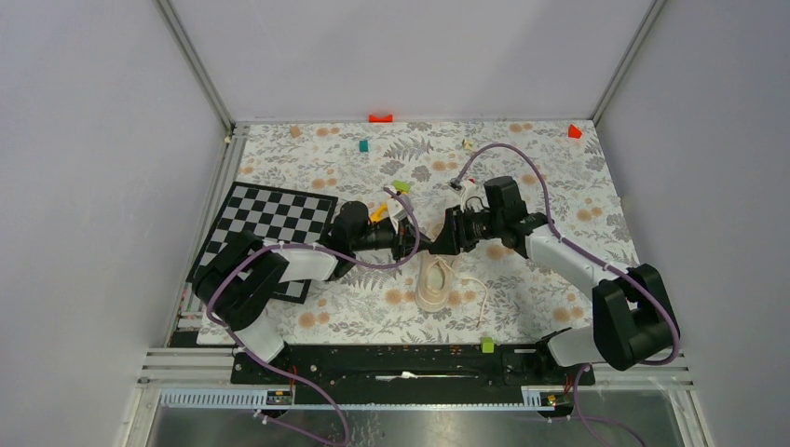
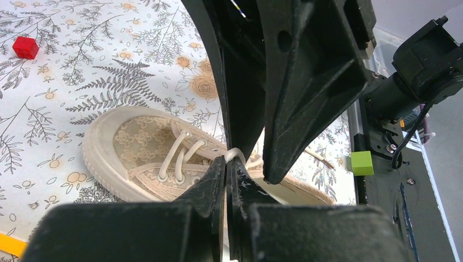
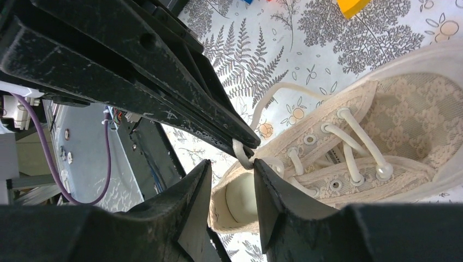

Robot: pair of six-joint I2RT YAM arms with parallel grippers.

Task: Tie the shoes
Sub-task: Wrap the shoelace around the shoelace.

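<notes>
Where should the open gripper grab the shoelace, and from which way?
Best grab the little lace loop poking out of the left gripper's shut tips, lifted above the sneaker. Come from the opposite side, facing the left gripper: the right gripper probably fits, its open jaws sit either side of that loop.

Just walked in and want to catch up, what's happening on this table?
Two robot arms are working on a cream sneaker lying on the floral table. The left gripper is shut on a loop of lace. The right gripper sits right by that loop, jaws apart, gripping nothing. No bow is tied yet.
</notes>
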